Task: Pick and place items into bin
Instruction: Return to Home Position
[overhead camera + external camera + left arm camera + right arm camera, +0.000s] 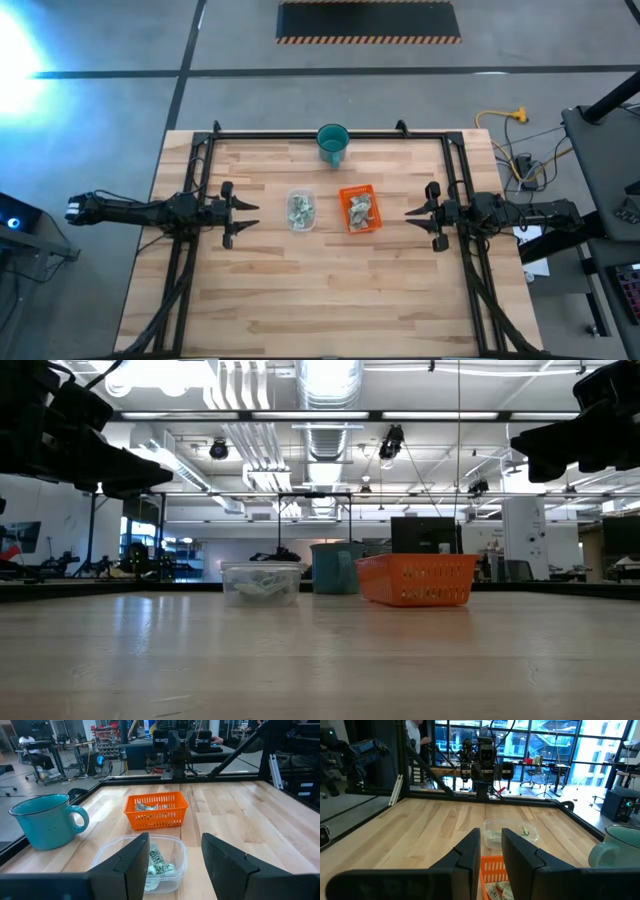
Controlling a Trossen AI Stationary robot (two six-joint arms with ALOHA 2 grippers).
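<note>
pale wooden plank table (330, 300) runs bare along its near edge in the low view. further in, at mid-table, a clear plastic tub with rounded corners (301, 211) and a rectangular orange mesh basket (360, 209) stand side by side, near but not touching, with the tub on the left arm's side. small pale green-and-white packets (159, 862) lie inside the tub, and more of them lie in the basket. level with these two, the left gripper (245, 213) hangs above the wood on the tub's outer side, its fingers partly open and empty. the right gripper (418, 214) hangs on the basket's outer side, fingers parted and empty as well. each gripper points inward at the containers. beyond them a teal ceramic mug (333, 143) stands upright by the table's far edge. farther off is a workshop hall with ceiling ducts and strip lights, where a person (414, 732) stands past the table.
</note>
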